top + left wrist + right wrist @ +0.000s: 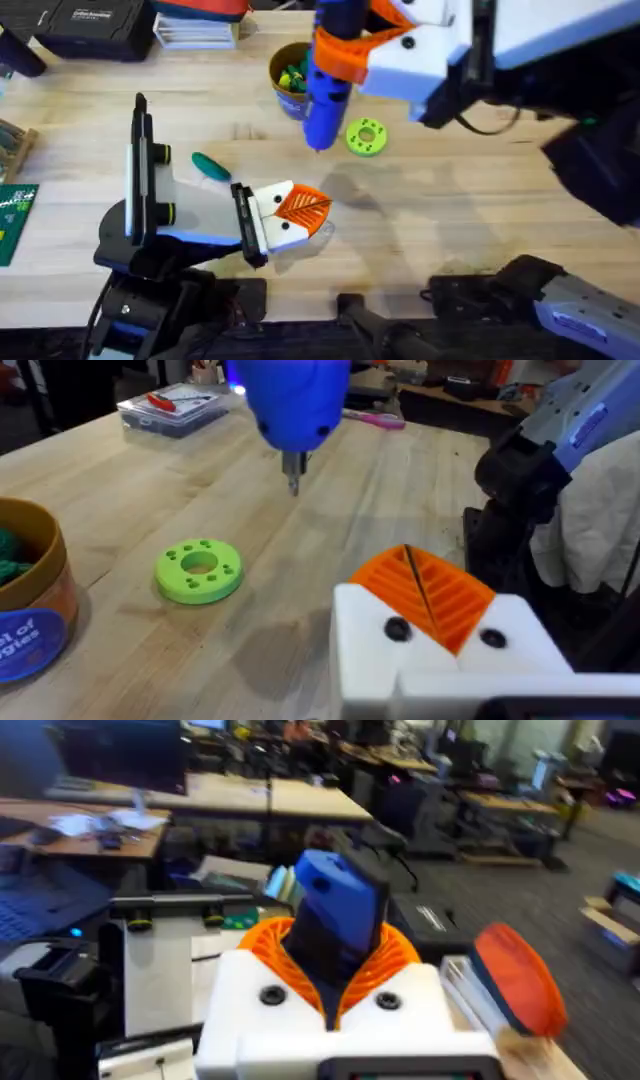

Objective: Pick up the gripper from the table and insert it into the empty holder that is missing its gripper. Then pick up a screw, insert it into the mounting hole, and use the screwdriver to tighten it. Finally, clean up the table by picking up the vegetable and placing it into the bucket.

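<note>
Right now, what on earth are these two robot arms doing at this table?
The right gripper holds a blue screwdriver upright above the wooden table, its tip pointing down near a lime-green ring. The left gripper rests low near the front. A teal toy vegetable lies on the table, not yet in the bucket behind it.

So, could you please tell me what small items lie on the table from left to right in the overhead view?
Vegetable → bucket → screwdriver, held above the table → lime-green ring.
</note>
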{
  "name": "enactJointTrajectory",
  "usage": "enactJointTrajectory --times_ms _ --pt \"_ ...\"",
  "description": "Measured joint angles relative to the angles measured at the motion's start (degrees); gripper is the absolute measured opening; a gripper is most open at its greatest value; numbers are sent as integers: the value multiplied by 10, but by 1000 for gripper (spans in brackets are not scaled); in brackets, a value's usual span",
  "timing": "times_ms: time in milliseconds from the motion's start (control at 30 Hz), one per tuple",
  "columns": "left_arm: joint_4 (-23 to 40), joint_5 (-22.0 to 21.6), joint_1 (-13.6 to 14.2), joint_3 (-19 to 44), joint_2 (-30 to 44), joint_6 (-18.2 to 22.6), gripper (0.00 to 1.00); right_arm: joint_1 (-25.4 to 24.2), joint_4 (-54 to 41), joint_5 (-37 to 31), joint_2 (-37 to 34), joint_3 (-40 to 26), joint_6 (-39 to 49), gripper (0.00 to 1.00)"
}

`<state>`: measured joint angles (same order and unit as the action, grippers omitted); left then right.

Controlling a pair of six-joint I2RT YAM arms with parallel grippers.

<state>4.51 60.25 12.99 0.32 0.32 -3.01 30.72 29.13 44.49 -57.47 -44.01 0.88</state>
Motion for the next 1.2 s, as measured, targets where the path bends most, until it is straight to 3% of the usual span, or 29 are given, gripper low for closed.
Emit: enactJointTrajectory --times_ms 300,367,733,1200 --pt "0 0 0 0 0 0 4 0 276 89 -126 1 -126 27" --pt "0 0 0 0 0 0 4 0 362 129 -166 1 -200 27" --pt "0 0 0 0 0 0 4 1 375 201 -180 2 -290 27" --pt "0 -16 0 0 0 0 4 32 375 175 -194 2 -282 27"
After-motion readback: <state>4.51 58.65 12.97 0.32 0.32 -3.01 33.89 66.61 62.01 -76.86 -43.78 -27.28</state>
